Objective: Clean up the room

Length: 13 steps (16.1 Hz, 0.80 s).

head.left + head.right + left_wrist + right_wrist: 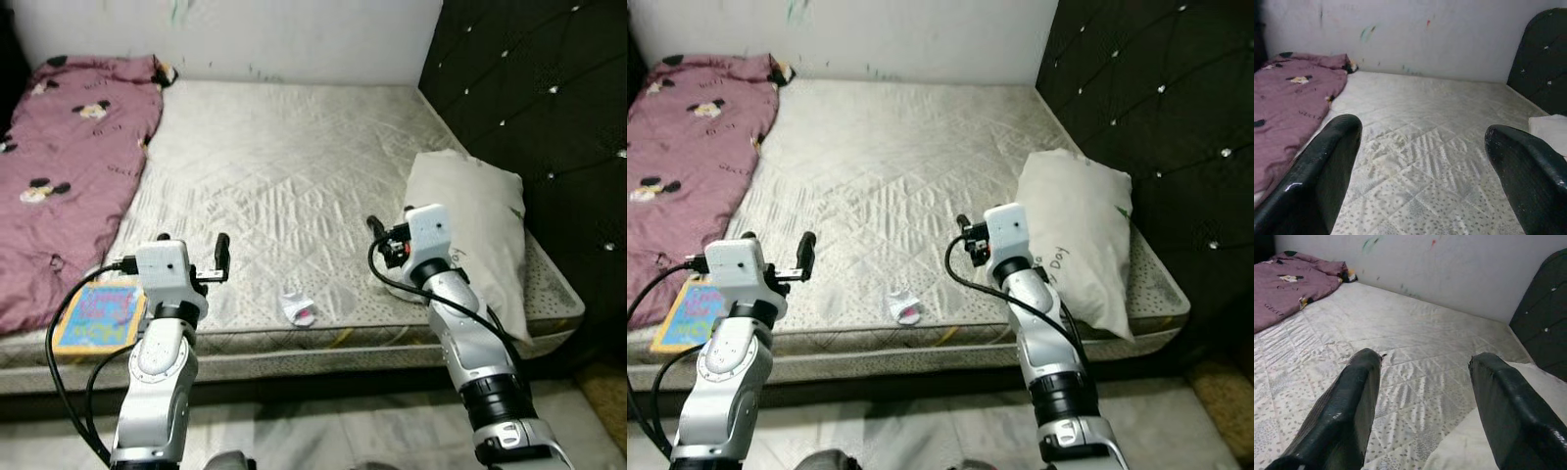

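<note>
A small crumpled white and pink scrap (300, 308) lies near the front edge of the grey quilted mattress (284, 166). A colourful flat book (98, 315) rests at the front left edge, beside a pink cartoon-print blanket (69, 166). A white pillow (480, 225) leans at the right side. My left gripper (193, 250) hovers open over the front edge, between the book and the scrap; its fingers (1327, 166) hold nothing. Just left of the pillow, my right gripper (392, 223) is open too, its fingers (1352, 401) empty.
A black tufted headboard (549, 98) rises along the right side of the bed. A white wall (294, 34) with small paint marks closes the far side. Pale tiled floor (323, 431) runs below the mattress front.
</note>
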Tool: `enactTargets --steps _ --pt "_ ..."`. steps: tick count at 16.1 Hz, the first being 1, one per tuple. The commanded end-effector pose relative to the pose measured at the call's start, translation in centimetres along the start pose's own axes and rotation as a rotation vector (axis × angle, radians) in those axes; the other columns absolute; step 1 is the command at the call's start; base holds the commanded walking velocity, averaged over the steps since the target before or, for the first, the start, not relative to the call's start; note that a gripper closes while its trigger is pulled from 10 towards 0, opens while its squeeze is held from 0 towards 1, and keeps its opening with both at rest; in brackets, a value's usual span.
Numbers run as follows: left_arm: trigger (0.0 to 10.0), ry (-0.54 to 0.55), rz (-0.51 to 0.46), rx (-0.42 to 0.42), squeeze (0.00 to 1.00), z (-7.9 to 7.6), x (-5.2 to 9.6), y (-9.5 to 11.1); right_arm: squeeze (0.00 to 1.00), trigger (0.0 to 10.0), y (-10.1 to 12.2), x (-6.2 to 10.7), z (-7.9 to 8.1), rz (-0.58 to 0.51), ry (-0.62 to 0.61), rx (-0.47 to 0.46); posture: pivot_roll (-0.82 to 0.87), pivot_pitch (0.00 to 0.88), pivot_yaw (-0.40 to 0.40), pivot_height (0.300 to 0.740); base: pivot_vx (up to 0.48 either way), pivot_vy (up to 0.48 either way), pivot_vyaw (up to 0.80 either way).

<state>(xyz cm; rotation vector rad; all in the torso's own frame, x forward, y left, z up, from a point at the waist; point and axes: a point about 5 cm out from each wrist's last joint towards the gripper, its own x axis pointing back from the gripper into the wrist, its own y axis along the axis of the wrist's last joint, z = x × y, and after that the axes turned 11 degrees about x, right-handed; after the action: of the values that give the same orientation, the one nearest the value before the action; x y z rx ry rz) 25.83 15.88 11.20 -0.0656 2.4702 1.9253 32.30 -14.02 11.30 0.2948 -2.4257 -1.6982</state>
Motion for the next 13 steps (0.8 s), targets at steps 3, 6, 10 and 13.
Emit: enactTargets --steps 3,6,10,13 --pt "10.0 -0.018 -0.012 0.006 0.00 -0.18 -0.19 0.43 0.00 10.0 0.55 -0.16 -0.58 -0.015 -0.007 0.013 0.01 0.000 -0.055 0.740 0.356 0.000 0.00" --pt "10.0 -0.025 -0.007 0.009 0.00 -0.40 -0.03 0.27 0.00 10.0 0.51 -0.23 -0.71 -0.014 -0.009 0.015 0.01 0.000 -0.056 0.740 0.358 0.000 0.00" --pt "10.0 -0.018 -0.003 0.003 0.00 -0.44 -0.17 0.18 0.00 10.0 0.44 -0.25 -0.88 -0.010 -0.017 0.018 0.00 0.000 -0.053 0.740 0.331 0.000 0.00" --pt "10.0 0.041 0.010 0.004 0.00 -0.20 -0.33 -0.07 0.00 10.0 0.30 -0.16 -1.02 -0.006 -0.026 0.017 0.00 0.000 -0.053 0.740 0.176 0.000 0.00"
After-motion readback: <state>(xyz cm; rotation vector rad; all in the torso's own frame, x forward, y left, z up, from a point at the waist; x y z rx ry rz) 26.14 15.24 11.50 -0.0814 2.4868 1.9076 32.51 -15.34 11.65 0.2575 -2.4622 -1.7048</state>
